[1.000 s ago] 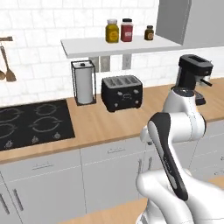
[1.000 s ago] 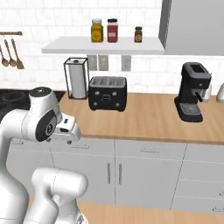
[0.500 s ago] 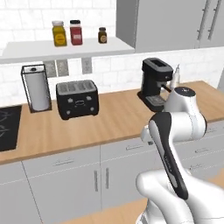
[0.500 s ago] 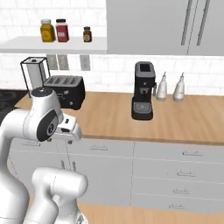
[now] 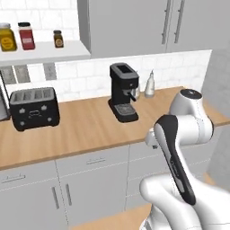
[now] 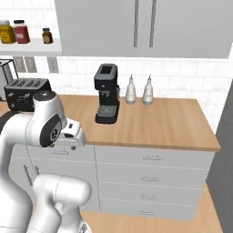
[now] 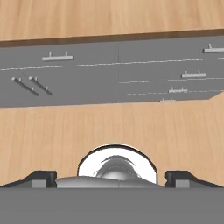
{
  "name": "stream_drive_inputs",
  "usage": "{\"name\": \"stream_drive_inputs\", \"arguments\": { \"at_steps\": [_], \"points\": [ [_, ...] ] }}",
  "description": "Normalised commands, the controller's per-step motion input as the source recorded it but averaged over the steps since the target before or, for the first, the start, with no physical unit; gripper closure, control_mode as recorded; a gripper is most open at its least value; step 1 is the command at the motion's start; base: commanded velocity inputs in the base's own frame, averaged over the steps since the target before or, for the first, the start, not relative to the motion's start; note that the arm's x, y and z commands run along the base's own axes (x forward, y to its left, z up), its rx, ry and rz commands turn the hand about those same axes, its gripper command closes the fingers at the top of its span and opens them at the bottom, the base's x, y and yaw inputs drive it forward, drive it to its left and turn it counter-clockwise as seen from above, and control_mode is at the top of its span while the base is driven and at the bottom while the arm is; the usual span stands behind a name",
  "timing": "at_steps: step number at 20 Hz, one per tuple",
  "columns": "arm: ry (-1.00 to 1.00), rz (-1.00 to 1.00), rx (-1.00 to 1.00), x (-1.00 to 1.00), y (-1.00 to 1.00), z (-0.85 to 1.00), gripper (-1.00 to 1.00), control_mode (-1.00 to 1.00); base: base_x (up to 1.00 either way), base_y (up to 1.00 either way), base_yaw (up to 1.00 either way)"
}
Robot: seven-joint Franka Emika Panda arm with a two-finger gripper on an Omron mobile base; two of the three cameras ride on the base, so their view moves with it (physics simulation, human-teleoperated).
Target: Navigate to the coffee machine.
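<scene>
From the left base view, the coffee machine (image 5: 123, 91) stands tall, black and boxy at the far edge of the wooden desk (image 5: 81, 128), against the white tiled wall, with a silver grate on its low drip tray and an open top. One pale bottle (image 5: 149, 84) shows just to its right. One black toaster (image 5: 34, 108) sits well to its left. Three jars (image 5: 27, 37) stand in a row on the shelf (image 5: 42, 52) above the toaster. The white arm (image 5: 182, 134) folds up in the near right, well apart from the machine.

From the right base view, the same coffee machine (image 6: 107, 93) is at the far side of the desk (image 6: 154, 123), left of centre, a short handle jutting from its side. Two pale bottles (image 6: 139, 90) stand just to its right, the one toaster (image 6: 25, 91) to its left, and three jars (image 6: 22, 32) on the shelf (image 6: 32, 45).

In the hand view, the jaws (image 7: 112, 178) sit low in front of grey drawer fronts (image 7: 109, 70) carrying bar handles, with wooden floor (image 7: 109, 127) below; the two dark tips stand wide apart with nothing between them, pointed down at the cabinets rather than at the machine
</scene>
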Motion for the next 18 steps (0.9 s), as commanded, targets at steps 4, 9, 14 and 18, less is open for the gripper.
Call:
{"name": "stream_drive_inputs", "arguments": {
  "at_steps": [4, 9, 14, 18],
  "points": [
    [0.0, 0.0, 0.0, 0.0, 0.0, 0.0, -1.0, 1.0, 0.56, -0.3, 0.0],
    [0.0, 0.0, 0.0, 0.0, 0.0, 0.0, -1.0, 1.0, 0.72, -0.1, 0.0],
    [0.0, 0.0, 0.0, 0.0, 0.0, 0.0, -1.0, 1.0, 0.69, -0.17, 0.0],
    [0.0, 0.0, 0.0, 0.0, 0.0, 0.0, -1.0, 1.0, 0.56, -0.33, 0.01]
  ]
}}
